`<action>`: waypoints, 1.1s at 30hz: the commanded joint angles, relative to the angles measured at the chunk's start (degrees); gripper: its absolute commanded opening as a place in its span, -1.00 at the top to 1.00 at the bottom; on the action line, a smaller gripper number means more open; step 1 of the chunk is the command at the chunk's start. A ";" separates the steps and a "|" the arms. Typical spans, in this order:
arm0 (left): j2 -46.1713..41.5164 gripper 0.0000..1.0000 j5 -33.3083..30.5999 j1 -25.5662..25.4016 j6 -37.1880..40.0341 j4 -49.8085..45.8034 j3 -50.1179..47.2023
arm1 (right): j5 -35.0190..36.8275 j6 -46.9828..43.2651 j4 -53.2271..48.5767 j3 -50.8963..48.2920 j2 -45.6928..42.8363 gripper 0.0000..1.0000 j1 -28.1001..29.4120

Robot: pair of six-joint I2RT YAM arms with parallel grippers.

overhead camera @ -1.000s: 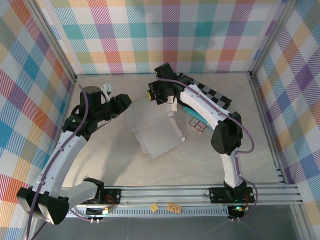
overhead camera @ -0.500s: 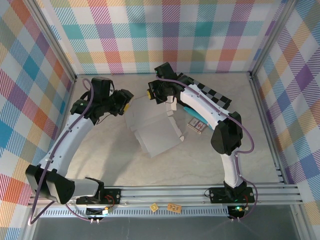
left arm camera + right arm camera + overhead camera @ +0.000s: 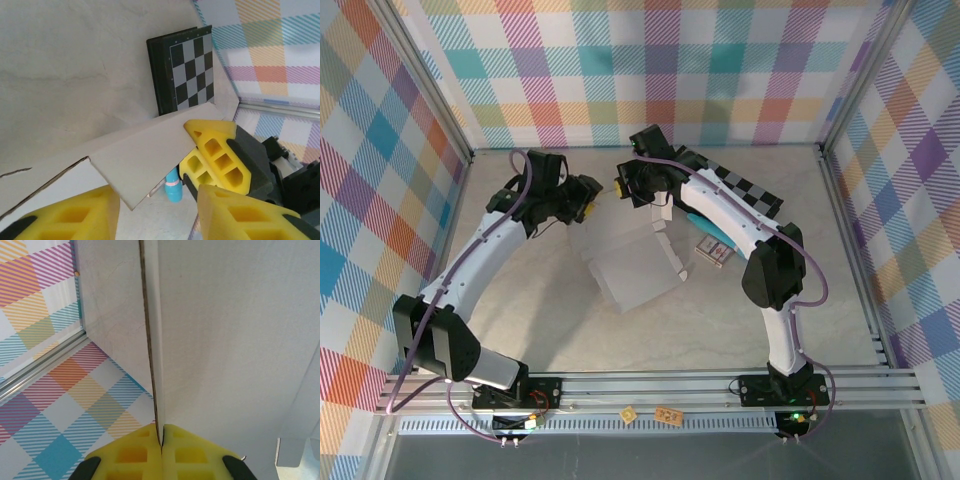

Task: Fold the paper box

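The white paper box [image 3: 632,262] lies partly folded at mid-table, with one flap raised at its far edge. My right gripper [image 3: 623,188] is shut on that flap, and the right wrist view shows the cardboard edge [image 3: 152,340] pinched between its yellow fingers [image 3: 161,436]. My left gripper [image 3: 592,197] hovers just left of it, open. In the left wrist view the flap's corner [image 3: 135,165] hangs between the left gripper's fingers [image 3: 157,212] without touching them. The right gripper's yellow fingers [image 3: 215,150] clamp the flap's far end.
A black-and-grey checkered board [image 3: 745,190] lies at the back right, also seen past the flap [image 3: 190,70]. A blue pen [image 3: 173,190] and a small patterned packet [image 3: 712,250] lie right of the box. Plaid walls enclose the table.
My left arm has swung back and to the right, bringing its gripper up to the raised flap beside the right gripper. The right arm and the box have stayed put.
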 commanded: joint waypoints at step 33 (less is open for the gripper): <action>4.98 0.56 17.10 16.69 -19.09 80.95 -47.40 | 3.73 18.06 3.67 -2.15 -5.07 1.00 -6.45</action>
